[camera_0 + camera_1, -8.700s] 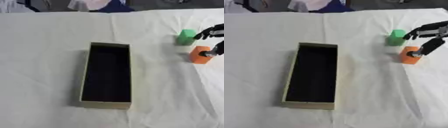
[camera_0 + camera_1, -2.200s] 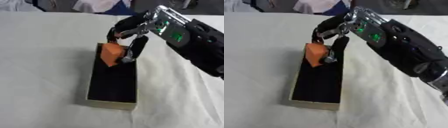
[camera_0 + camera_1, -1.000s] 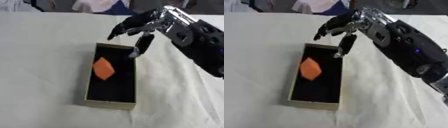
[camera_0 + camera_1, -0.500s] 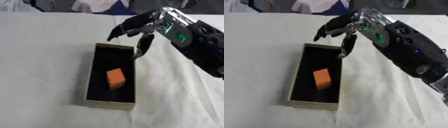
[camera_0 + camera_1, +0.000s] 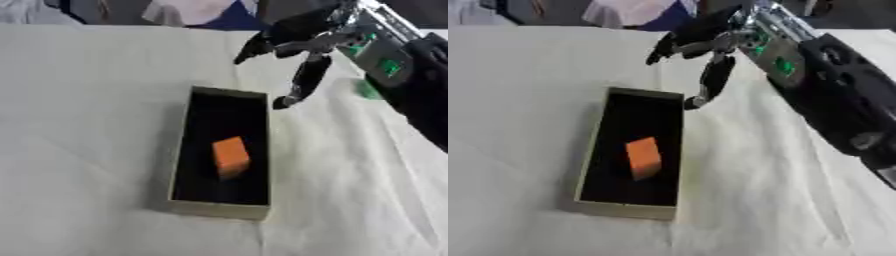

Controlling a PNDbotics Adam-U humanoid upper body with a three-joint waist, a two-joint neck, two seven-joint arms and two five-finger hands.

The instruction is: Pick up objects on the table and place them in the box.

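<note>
Left eye view: orange block (image 5: pixel 231 156) sits inside the box (image 5: pixel 194 207), toward the near half, standing taller than wide with a lit upper face and shaded side. Box is long and narrow, pale cardboard walls, dark interior, lying lengthwise on the white cloth of the table (image 5: pixel 79 140). Right hand (image 5: pixel 302 47) hangs above the box's far right corner, fingers spread and fairly straight, holding nothing; one dark finger (image 5: pixel 303 82) points down, its tip just beside the box rim, contact not clear. Arm is black with a silver section bearing a green patch. Green object (image 5: pixel 367 90) shows as a small sliver on the cloth at the right, mostly hidden behind the arm. Left hand does not show.

Right eye view: same block (image 5: pixel 643 158) reads a little clearer against the dark floor of the box (image 5: pixel 619 209), well apart from the far end wall and nearer the right wall than the left. Right hand (image 5: pixel 710 42) again spread and empty over the far right corner. More of the black forearm runs down the right side here. Green object cannot be made out in this view; the arm covers that stretch of table (image 5: pixel 518 125).
</note>
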